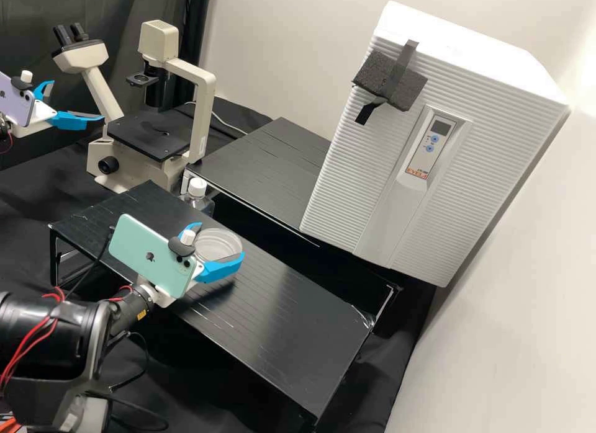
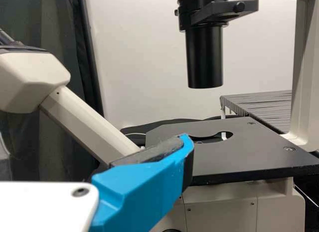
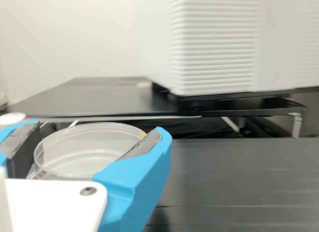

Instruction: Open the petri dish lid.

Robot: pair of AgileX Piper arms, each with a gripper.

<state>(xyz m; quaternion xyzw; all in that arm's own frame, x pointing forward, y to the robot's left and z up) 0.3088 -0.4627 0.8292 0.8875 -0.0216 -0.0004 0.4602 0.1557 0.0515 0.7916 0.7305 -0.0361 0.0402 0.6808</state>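
In the high view, my right gripper [image 1: 214,250] is over the near black table, its fingers shut on the clear round petri dish [image 1: 217,245] from opposite sides. The right wrist view has the petri dish [image 3: 92,149] between the pads of my right gripper [image 3: 92,147], its rim against both. Whether the lid and base are together, I cannot tell. At the upper left of the high view, my left gripper [image 1: 71,101] stands open beside the microscope, nothing between its fingers. One blue finger [image 2: 139,192] of it shows in the left wrist view, before the microscope stage.
A microscope [image 1: 149,135] stands behind the near table [image 1: 292,321]. Beside the dish, at the table's far edge, is a white-capped bottle [image 1: 197,188]. Farther back are a second black table [image 1: 267,166] and a large white ribbed cabinet [image 1: 347,172].
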